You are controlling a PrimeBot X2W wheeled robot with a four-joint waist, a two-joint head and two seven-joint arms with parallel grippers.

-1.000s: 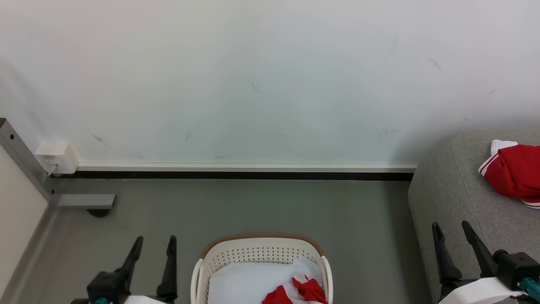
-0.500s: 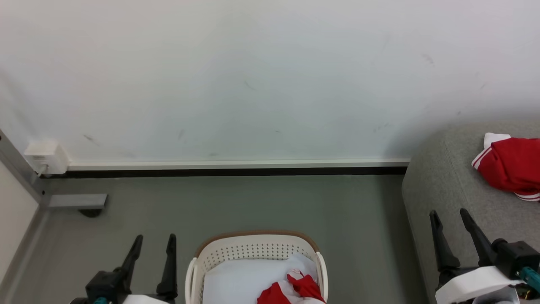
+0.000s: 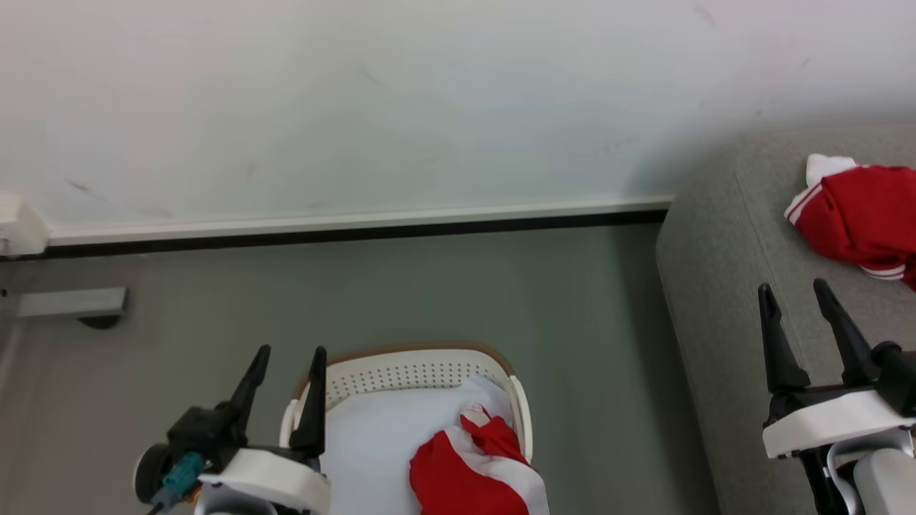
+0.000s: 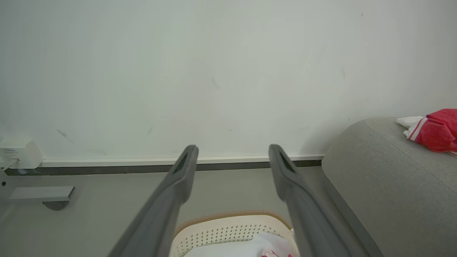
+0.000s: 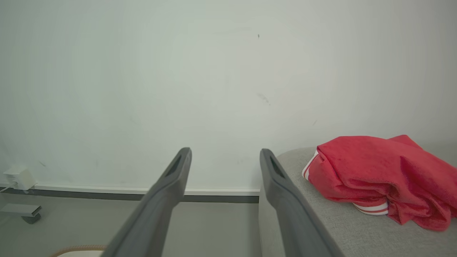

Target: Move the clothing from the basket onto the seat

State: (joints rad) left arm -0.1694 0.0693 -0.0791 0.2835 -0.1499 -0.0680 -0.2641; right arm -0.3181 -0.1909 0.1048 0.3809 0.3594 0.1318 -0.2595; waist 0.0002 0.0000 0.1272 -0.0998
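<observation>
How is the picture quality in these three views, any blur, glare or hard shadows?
Head view: soft, even light, no glare, a faint shadow on the wall beside the sofa. Left wrist view: the fingers look soft up close, corners slightly dim. Right wrist view: fingers soft too, the red garment sharp.
</observation>
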